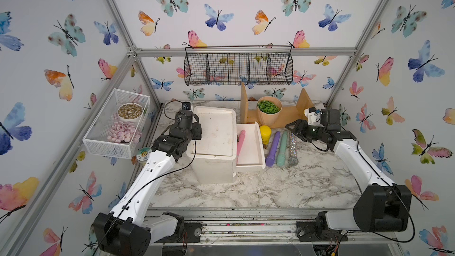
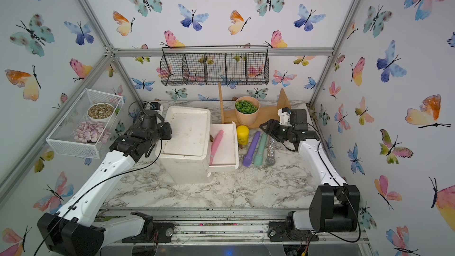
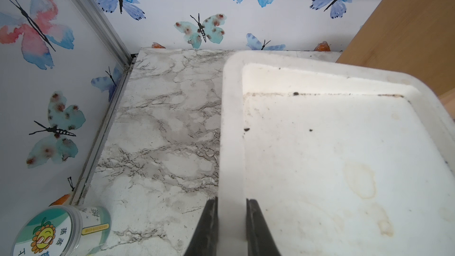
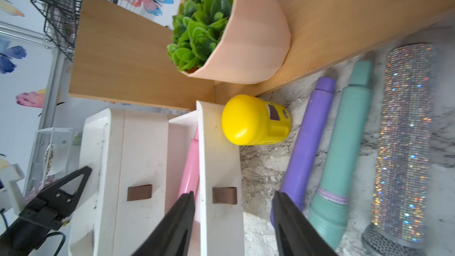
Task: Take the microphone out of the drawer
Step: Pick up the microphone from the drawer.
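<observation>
A pink microphone lies lengthwise in the open bottom drawer, which is pulled out to the right of the white drawer unit. My left gripper is shut on the unit's left top rim. My right gripper hangs open and empty to the right of the drawer, over the far ends of the microphones on the table. It touches nothing.
On the table right of the drawer lie a purple, a teal and a glitter microphone, beside a yellow bottle. Behind stand a potted plant and a wooden shelf. A small jar sits left.
</observation>
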### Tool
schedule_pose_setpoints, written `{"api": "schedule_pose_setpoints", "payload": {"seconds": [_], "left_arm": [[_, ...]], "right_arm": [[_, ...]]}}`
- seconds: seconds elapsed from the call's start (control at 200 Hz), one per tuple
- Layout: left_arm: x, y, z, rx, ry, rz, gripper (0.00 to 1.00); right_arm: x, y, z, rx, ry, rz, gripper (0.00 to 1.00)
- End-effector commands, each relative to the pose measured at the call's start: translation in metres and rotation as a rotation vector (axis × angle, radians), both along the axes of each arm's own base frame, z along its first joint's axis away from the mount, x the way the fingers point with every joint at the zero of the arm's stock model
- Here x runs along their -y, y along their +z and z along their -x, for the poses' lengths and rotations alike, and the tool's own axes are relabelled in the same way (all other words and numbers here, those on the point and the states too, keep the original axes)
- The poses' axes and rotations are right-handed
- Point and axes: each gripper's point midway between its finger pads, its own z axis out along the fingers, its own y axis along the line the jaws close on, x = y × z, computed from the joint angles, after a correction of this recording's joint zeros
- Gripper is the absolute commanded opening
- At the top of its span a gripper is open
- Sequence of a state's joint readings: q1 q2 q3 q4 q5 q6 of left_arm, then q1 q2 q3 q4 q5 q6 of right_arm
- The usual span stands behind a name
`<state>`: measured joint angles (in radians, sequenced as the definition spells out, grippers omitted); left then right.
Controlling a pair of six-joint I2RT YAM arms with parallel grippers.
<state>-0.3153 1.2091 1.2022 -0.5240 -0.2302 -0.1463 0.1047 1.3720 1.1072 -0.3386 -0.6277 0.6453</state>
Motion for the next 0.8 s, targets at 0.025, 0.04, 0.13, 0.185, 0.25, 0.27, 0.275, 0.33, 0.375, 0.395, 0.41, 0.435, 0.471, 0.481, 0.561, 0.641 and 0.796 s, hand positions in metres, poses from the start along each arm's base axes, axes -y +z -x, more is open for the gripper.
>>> {"api": "schedule_pose_setpoints", "payload": {"seconds": [0.025,0.04,0.13,0.185,0.25,0.27,0.275,0.33,0.375,0.395,0.41,0.435,0.471,0.481,0.561,0.641,0.796], "left_arm": [[0.0,-0.017,0.0,-0.054,-0.006,-0.013,0.0],[0.0,-0.017,0.001,-0.054,-0.006,-0.014,0.0],[0.0,-0.018,0.002,-0.058,-0.007,-0.017,0.0],[-0.001,-0.018,0.003,-0.06,-0.005,-0.019,0.0],[-0.002,-0.017,0.004,-0.059,-0.002,-0.021,0.0],[-0.002,-0.017,0.004,-0.059,-0.003,-0.022,0.0],[-0.002,-0.017,0.005,-0.058,-0.003,-0.022,0.0],[-0.003,-0.015,0.005,-0.053,-0.001,-0.022,0.0],[-0.003,-0.013,0.006,-0.047,-0.002,-0.021,0.0],[-0.003,-0.013,0.006,-0.046,-0.002,-0.022,0.0],[-0.003,-0.013,0.006,-0.045,-0.002,-0.021,0.0],[-0.003,-0.013,0.006,-0.045,-0.002,-0.02,0.0],[-0.003,-0.012,0.006,-0.043,-0.003,-0.019,0.0],[-0.003,-0.012,0.006,-0.043,-0.003,-0.019,0.0],[-0.002,-0.012,0.005,-0.044,-0.004,-0.019,0.0],[-0.002,-0.012,0.004,-0.042,-0.005,-0.021,0.0],[-0.001,-0.01,0.002,-0.031,-0.009,-0.023,0.0]], "right_arm": [[-0.036,0.024,0.012,0.029,0.04,-0.114,0.57],[-0.04,0.025,0.013,0.03,0.045,-0.116,0.57],[-0.066,0.028,0.02,0.03,0.078,-0.126,0.57],[-0.081,0.025,0.024,0.018,0.092,-0.127,0.56],[-0.095,0.022,0.026,0.003,0.102,-0.126,0.56],[-0.1,0.021,0.027,0.001,0.106,-0.127,0.56],[-0.101,0.021,0.027,0.0,0.107,-0.128,0.56],[-0.112,0.019,0.029,-0.006,0.113,-0.135,0.56],[-0.122,0.017,0.031,-0.014,0.117,-0.139,0.56],[-0.127,0.016,0.032,-0.018,0.122,-0.141,0.55],[-0.131,0.014,0.034,-0.023,0.127,-0.141,0.55],[-0.137,0.012,0.035,-0.034,0.133,-0.138,0.55],[-0.143,0.006,0.037,-0.056,0.132,-0.127,0.54],[-0.144,0.004,0.037,-0.066,0.128,-0.124,0.54],[-0.154,-0.01,0.039,-0.11,0.107,-0.092,0.53],[-0.162,-0.014,0.043,-0.106,0.091,-0.077,0.52],[-0.175,-0.025,0.044,-0.138,0.091,-0.039,0.5]]}}
